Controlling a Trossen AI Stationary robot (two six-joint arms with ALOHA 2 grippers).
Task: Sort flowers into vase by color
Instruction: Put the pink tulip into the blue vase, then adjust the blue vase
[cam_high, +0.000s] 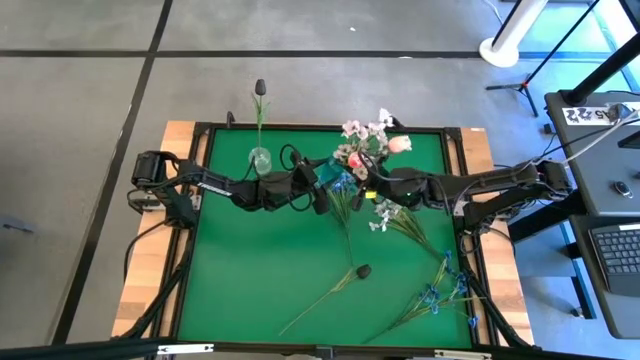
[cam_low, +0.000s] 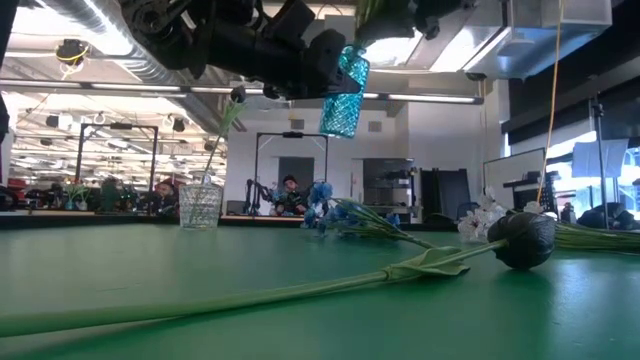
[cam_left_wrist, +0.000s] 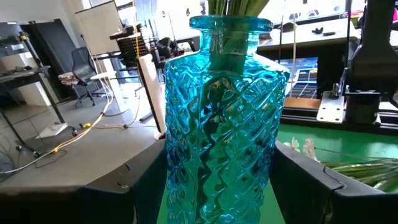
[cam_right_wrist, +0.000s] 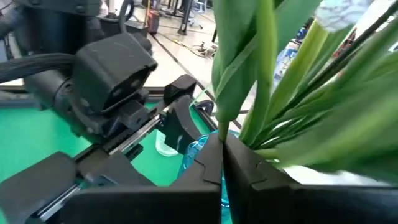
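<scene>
Above the middle of the green bench, the left pincer grips a teal cut-glass vase, lifted clear of the surface, its fingers clamped on the vase's sides. The right pincer, its fingers pressed together on green stems, holds a bunch of pink tulips and white blossoms at the vase's mouth. A clear glass vase with one dark tulip bud stands near the far edge. Another dark-budded stem, a white spray and blue flowers lie on the bench. No readable writing shows on the vases.
</scene>
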